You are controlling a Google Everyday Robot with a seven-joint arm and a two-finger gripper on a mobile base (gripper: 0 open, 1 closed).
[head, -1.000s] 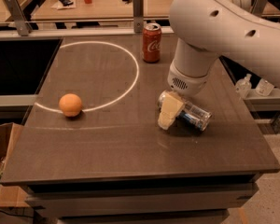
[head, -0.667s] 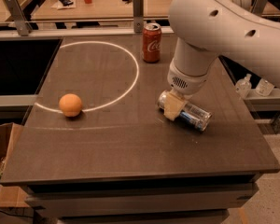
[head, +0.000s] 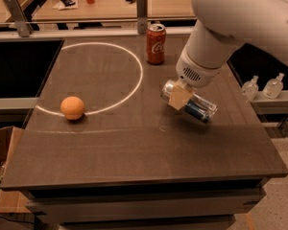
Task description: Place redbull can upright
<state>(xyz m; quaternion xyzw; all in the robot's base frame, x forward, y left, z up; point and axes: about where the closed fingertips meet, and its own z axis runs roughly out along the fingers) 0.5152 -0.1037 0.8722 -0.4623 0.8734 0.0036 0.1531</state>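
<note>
The redbull can [head: 201, 110], slim, silver and blue, is on its side, tilted, with its silver top pointing up-left. It hangs a little above the dark table [head: 134, 152], right of centre, and casts a shadow below. My gripper [head: 182, 99] comes down from the white arm at the upper right and is shut on the redbull can near its top end. One tan finger pad [head: 179, 97] shows in front of the can; the other finger is hidden behind it.
A red Coca-Cola can [head: 156, 43] stands upright at the back, behind the gripper. An orange [head: 72, 108] sits at the left on a white circle line [head: 136, 71]. Two small clear bottles [head: 250, 87] stand off the table's right edge.
The gripper closed on the lying can and lifted it off the table, shifting slightly up and back. The can's top end has tipped upward.
</note>
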